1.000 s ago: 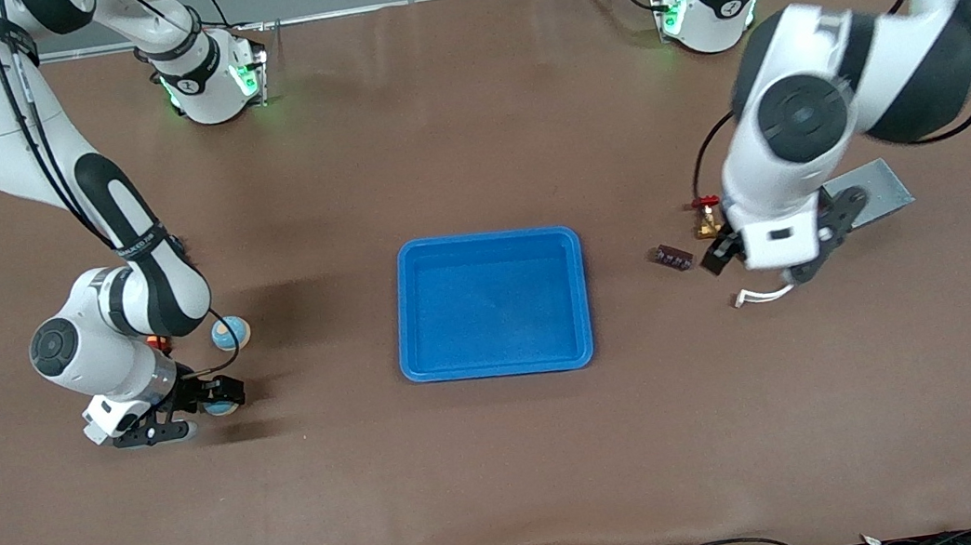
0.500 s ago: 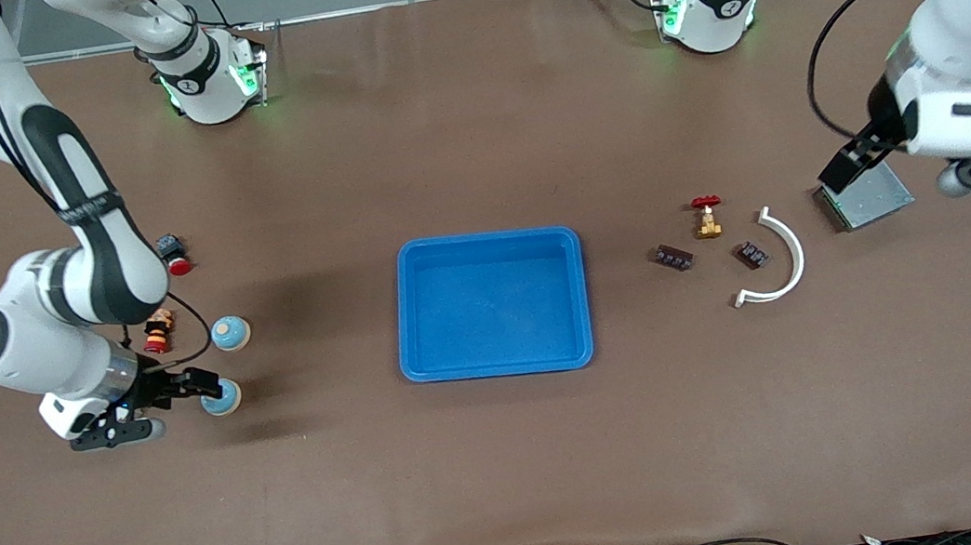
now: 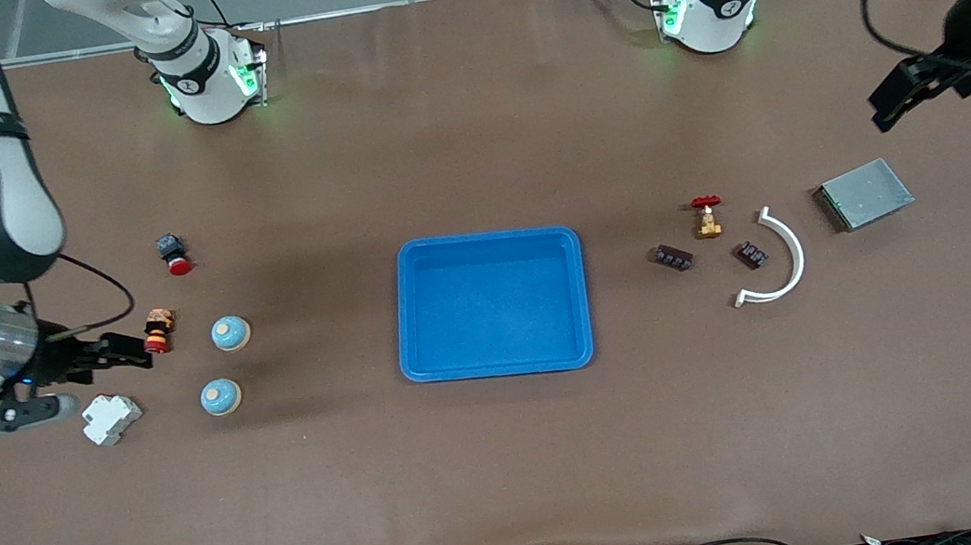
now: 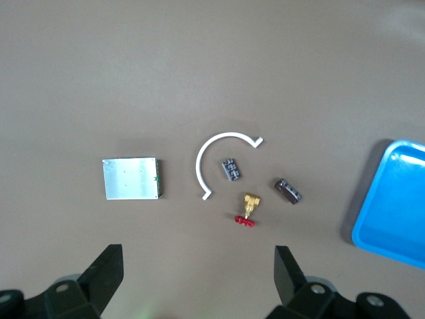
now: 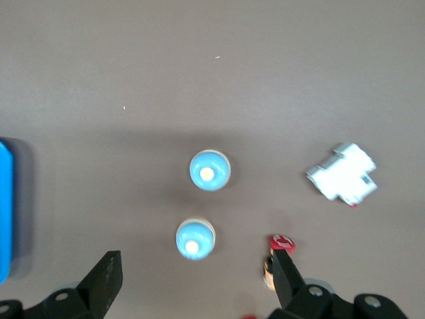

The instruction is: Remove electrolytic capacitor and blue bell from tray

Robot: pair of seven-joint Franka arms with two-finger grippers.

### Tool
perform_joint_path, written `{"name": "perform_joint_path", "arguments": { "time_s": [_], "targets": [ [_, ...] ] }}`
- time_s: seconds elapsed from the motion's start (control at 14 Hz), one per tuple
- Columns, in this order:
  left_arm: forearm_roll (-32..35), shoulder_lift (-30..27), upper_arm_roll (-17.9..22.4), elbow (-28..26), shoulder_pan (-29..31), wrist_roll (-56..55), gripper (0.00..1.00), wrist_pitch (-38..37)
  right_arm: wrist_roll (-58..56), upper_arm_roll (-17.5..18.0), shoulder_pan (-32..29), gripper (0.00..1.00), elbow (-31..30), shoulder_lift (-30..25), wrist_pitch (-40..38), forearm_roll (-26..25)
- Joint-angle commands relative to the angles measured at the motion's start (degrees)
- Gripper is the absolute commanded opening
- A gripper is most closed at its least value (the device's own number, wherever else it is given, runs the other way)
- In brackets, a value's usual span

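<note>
Two small dark capacitors [image 3: 673, 257] [image 3: 752, 255] lie on the table toward the left arm's end; they also show in the left wrist view [image 4: 287, 191] [image 4: 231, 169]. Two blue bells [image 3: 230, 333] [image 3: 220, 396] stand toward the right arm's end and show in the right wrist view [image 5: 210, 170] [image 5: 194, 239]. My left gripper [image 3: 947, 108] [image 4: 197, 276] is open and empty, high over the table's left-arm end. My right gripper [image 3: 101, 379] [image 5: 197, 276] is open and empty, high up beside the bells.
A blue tray [image 3: 486, 237] sits mid-table, empty. A red-handled brass valve [image 3: 707, 215], a white arc [image 3: 779, 257] and a grey metal box [image 3: 865, 193] lie by the capacitors. A white block [image 3: 112, 418] and two red-capped buttons [image 3: 173, 253] [image 3: 159, 329] lie by the bells.
Both arms have risen and swung outward toward the table's ends. The right gripper has left the nearer bell; the left gripper has left the capacitors, uncovering one and the arc.
</note>
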Motion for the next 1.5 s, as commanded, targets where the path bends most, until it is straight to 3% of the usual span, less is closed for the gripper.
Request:
{"name": "perform_joint_path", "arguments": {
  "time_s": [0.0, 0.14, 0.36, 0.71, 1.43],
  "targets": [
    [-1.57, -2.72, 2.44, -2.07, -1.5, 4.02, 1.0, -1.4, -0.48, -0.44, -2.44, 1.0, 7.91, 0.25, -10.97, -1.02],
    [-1.57, -2.81, 1.13, -1.89, -0.28, 4.21, 1.0, -2.81, -0.48, -1.32, -2.62, 1.0, 11.0, -0.1, -16.0, -1.99],
    [-1.66, -4.39, -0.98, -1.98, 1.31, 3.42, 1.0, -3.07, 0.92, -0.98, -2.45, 1.0, 11.37, -4.57, -17.51, -5.77],
    [-1.66, -3.86, -1.16, -2.15, 1.05, 3.42, 1.0, -3.08, 2.68, -0.89, -2.27, 1.0, 11.28, -9.23, -20.06, -5.86],
    [-3.15, -5.0, -1.25, -2.06, 1.22, 2.89, 1.0, -3.51, 6.11, -0.98, -2.27, 1.0, 11.28, -12.84, -20.68, -5.77]
  ]
}}
